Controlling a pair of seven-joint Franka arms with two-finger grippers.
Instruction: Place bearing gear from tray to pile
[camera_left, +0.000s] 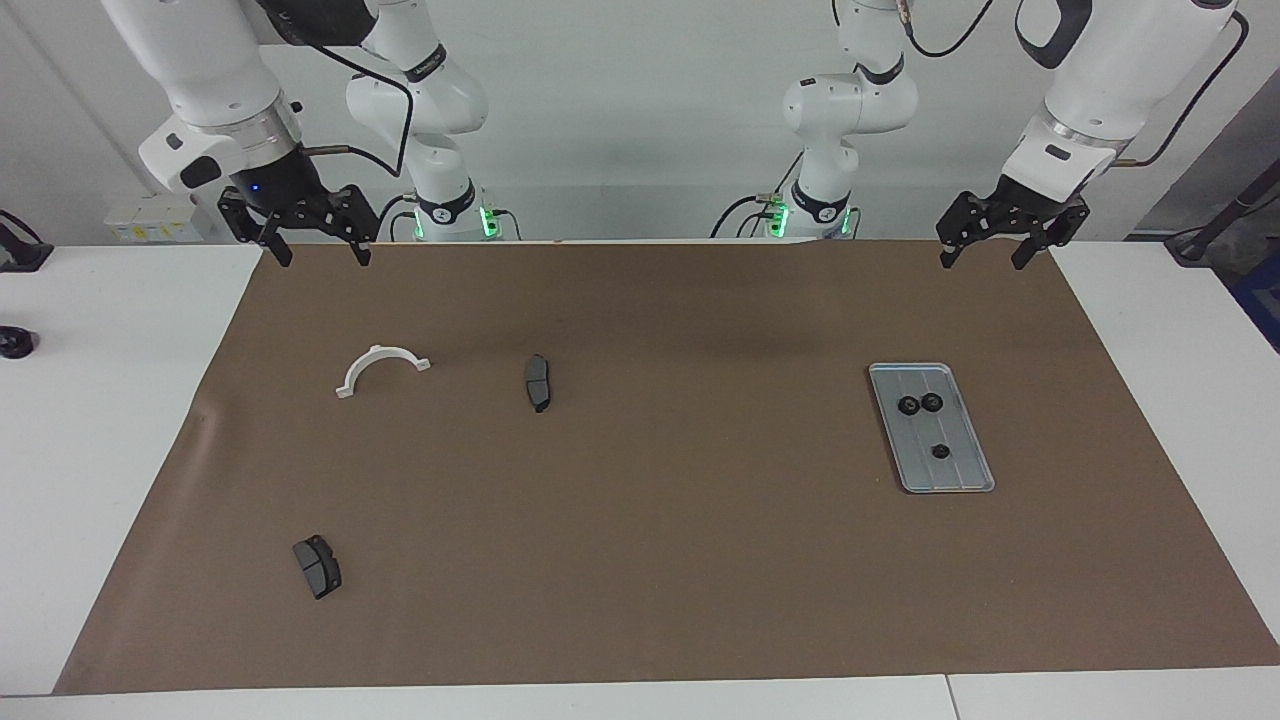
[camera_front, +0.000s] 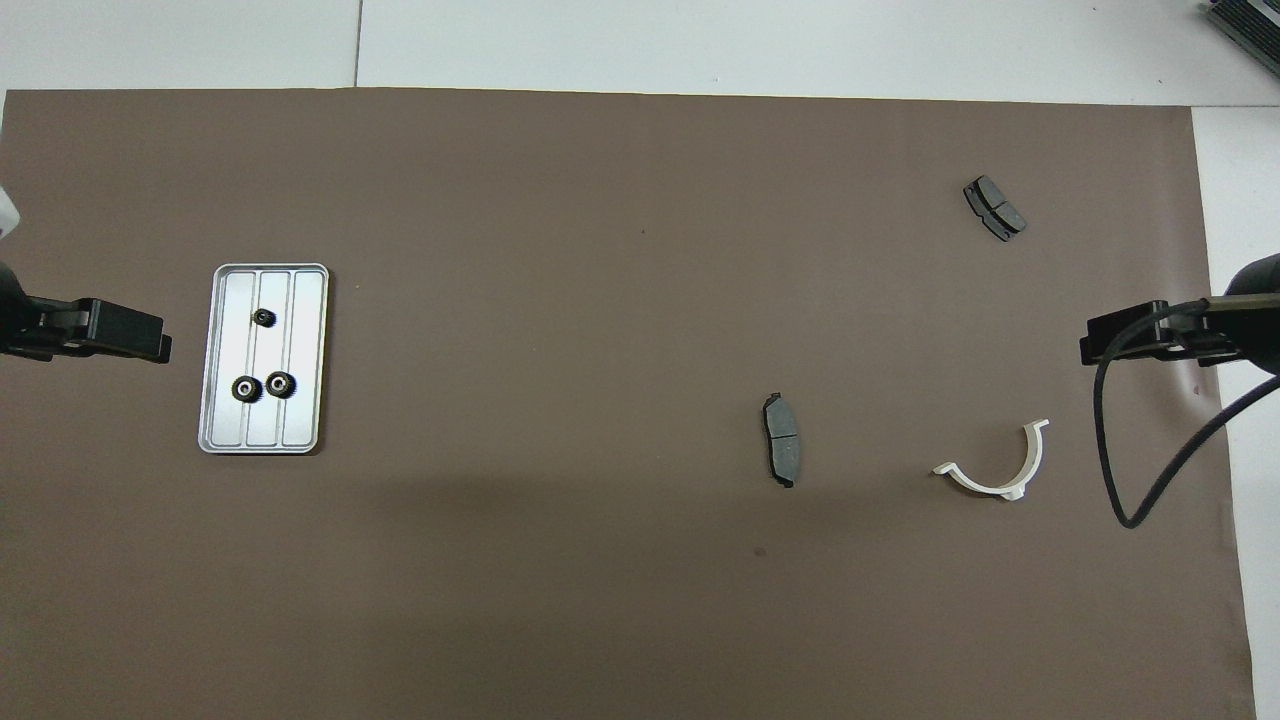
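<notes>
The silver ridged tray (camera_left: 965, 470) lies on the brown mat toward the left arm's end; it also shows in the overhead view (camera_front: 300, 300). Three small black gears sit in it: two side by side (camera_left: 909, 405) (camera_left: 932, 402) at its end nearer the robots, and one alone (camera_left: 940, 451) farther from them. The overhead view shows the pair (camera_front: 246, 388) (camera_front: 281, 384) and the single gear (camera_front: 263, 318). No pile of gears shows on the mat. My left gripper (camera_left: 983, 258) hangs open and empty high over the mat near the tray. My right gripper (camera_left: 322, 255) hangs open and empty high over the mat at the right arm's end.
One dark grey brake pad (camera_left: 538, 382) (camera_front: 782, 452) lies mid-mat. Another (camera_left: 317, 566) (camera_front: 995, 208) lies farther from the robots toward the right arm's end. A white curved bracket (camera_left: 383, 352) (camera_front: 985, 484) lies beside the first pad. A black cable (camera_front: 1130, 520) hangs from the right arm.
</notes>
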